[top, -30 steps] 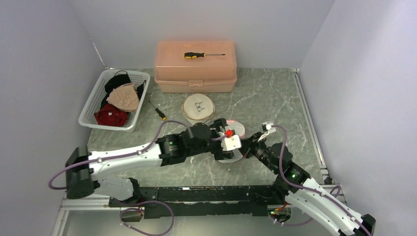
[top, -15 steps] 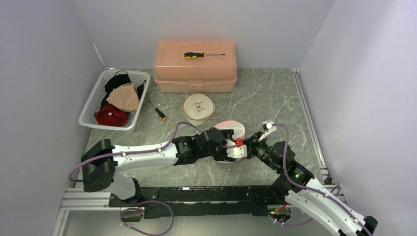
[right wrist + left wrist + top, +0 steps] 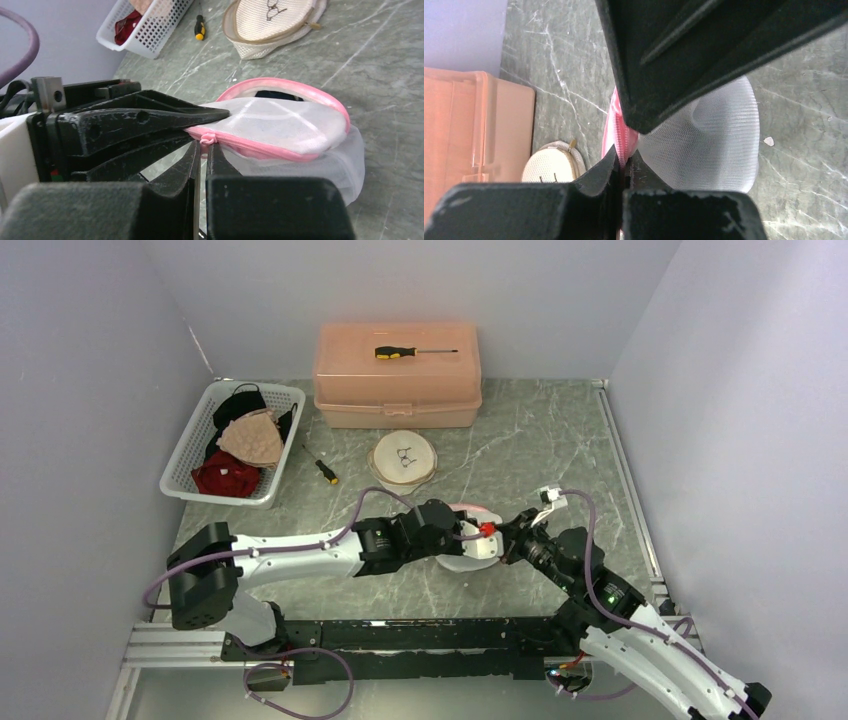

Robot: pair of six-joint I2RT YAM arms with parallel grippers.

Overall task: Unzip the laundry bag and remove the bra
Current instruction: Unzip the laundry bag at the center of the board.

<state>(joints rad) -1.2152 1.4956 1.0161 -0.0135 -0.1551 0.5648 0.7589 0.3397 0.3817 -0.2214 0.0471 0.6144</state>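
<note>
My left tool (image 3: 624,162) is closed tight, pinching the pink rim of the laundry bag (image 3: 280,125). My right tool (image 3: 202,159) meets it there, its fingers all but together on the zipper pull (image 3: 207,139), which hangs from that rim. The white mesh bag lies on the worktop (image 3: 540,440) near the front middle, between my two arms. Its zipper is partly open, and something dark (image 3: 275,94) shows in the gap at the far side. A beige mesh bag (image 3: 403,457) lies further back.
</note>
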